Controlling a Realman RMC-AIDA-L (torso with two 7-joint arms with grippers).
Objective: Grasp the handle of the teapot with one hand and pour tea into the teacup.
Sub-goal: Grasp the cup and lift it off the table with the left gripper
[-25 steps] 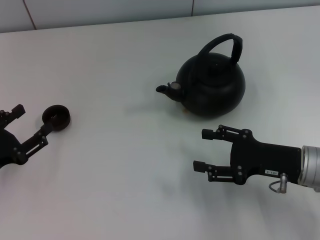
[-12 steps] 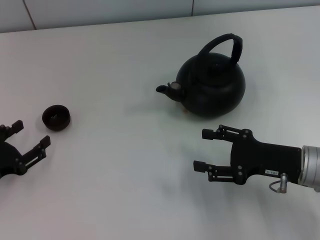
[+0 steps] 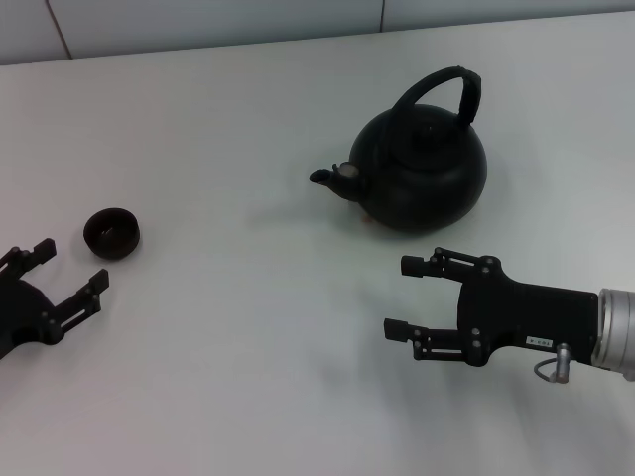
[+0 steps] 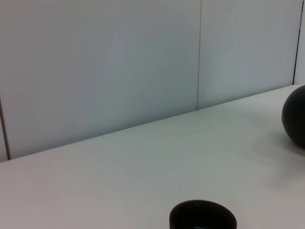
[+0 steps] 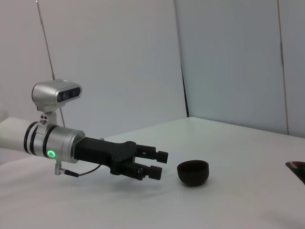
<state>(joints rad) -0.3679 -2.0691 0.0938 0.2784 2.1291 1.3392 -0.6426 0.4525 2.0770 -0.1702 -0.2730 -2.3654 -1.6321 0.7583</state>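
The matte-black teapot (image 3: 422,167) stands at the back right of the white table, its spout (image 3: 332,178) pointing left and its arched handle (image 3: 448,87) upright over the lid. The small dark teacup (image 3: 111,232) sits at the left. My left gripper (image 3: 71,264) is open and empty, just in front of the teacup and apart from it. My right gripper (image 3: 399,297) is open and empty, in front of the teapot and not touching it. The left wrist view shows the teacup (image 4: 202,218) close by and the teapot's edge (image 4: 295,117). The right wrist view shows the teacup (image 5: 193,171) beside the left gripper (image 5: 157,164).
The white table (image 3: 238,347) reaches back to a pale panelled wall (image 3: 198,20). Nothing else stands on the table.
My left gripper has lowered toward the table near the teacup; the cup now stands free. The right arm and the teapot have not moved.
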